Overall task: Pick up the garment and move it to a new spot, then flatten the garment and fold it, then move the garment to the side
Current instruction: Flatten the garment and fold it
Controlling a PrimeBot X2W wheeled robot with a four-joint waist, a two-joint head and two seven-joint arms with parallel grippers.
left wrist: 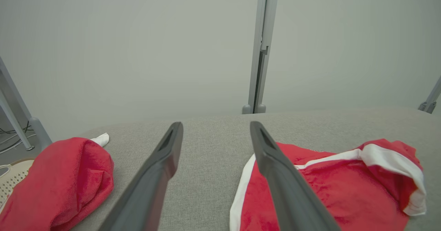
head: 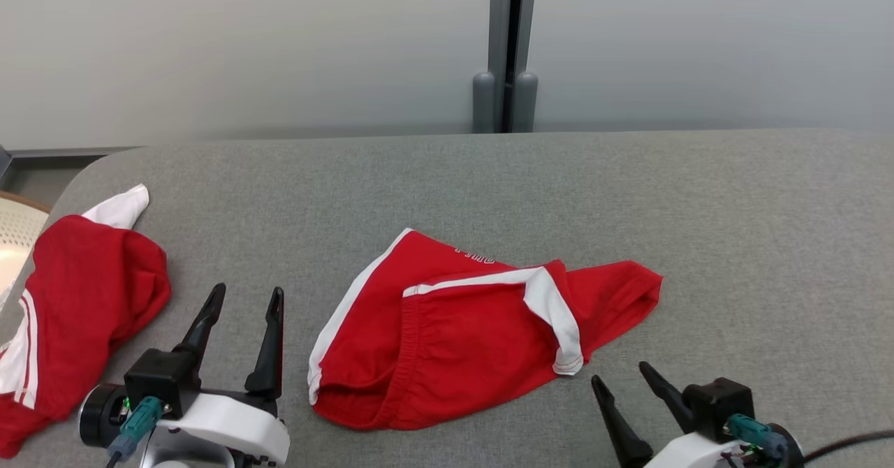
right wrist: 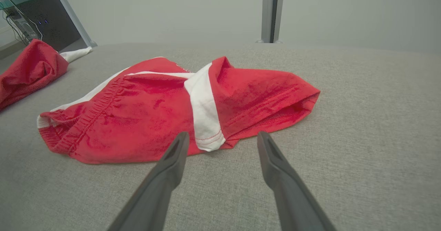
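At the table's (head: 698,195) near edge, the left gripper (head: 248,290) and right gripper (head: 619,372) are pointing toward the far edge, fingers spread open and holding nothing. Just beyond them, the red garment (head: 447,335) is lying crumpled mid-table. A second red piece (head: 77,314) is hanging over the left edge. A post (head: 513,49) is standing behind the far edge.

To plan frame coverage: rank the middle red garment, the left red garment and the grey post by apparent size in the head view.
1. middle red garment, largest.
2. left red garment, though the picture's edge cuts it off.
3. grey post, smallest, but it stands farther back.
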